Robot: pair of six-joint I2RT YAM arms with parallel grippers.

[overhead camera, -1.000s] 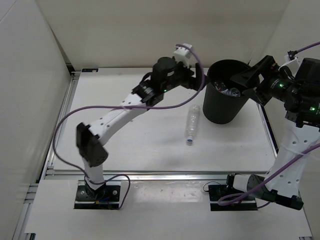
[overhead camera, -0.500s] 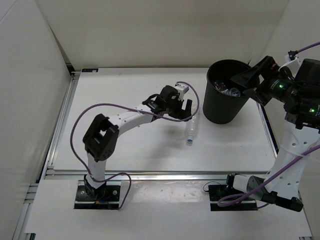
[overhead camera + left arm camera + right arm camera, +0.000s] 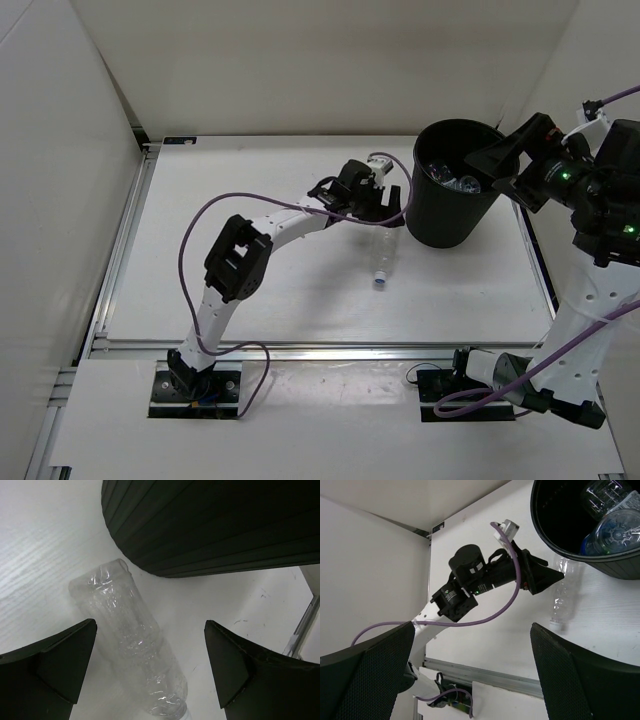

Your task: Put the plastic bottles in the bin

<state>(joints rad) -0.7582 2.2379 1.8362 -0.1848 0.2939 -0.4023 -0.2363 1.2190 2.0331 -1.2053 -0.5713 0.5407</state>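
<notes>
Clear round bottle (image 3: pixel 131 640) may roll against the bin (image 3: pixel 215 525) when the wide-open, empty left gripper (image 3: pixel 150 624) closes; the right gripper (image 3: pixel 472 626) is open and empty too.

Your right hand (image 3: pixel 472 625) frames the view with its two dark fingers (image 3: pixel 370 675) spread wide at the lower corners. At top right you see the black bin (image 3: pixel 620 569), with a blue-labelled bottle (image 3: pixel 615 532) and a clear bottle (image 3: pixel 602 497) lying inside it. Just beside the bin a third bottle (image 3: pixel 563 597), also clear, lies on the white bench (image 3: pixel 600 645) with its cap end pointing away from the bin, and the left hand (image 3: pixel 546 575), trailing a purple cable (image 3: pixel 485 620), hangs at the bottle's end nearest the bin.
</notes>
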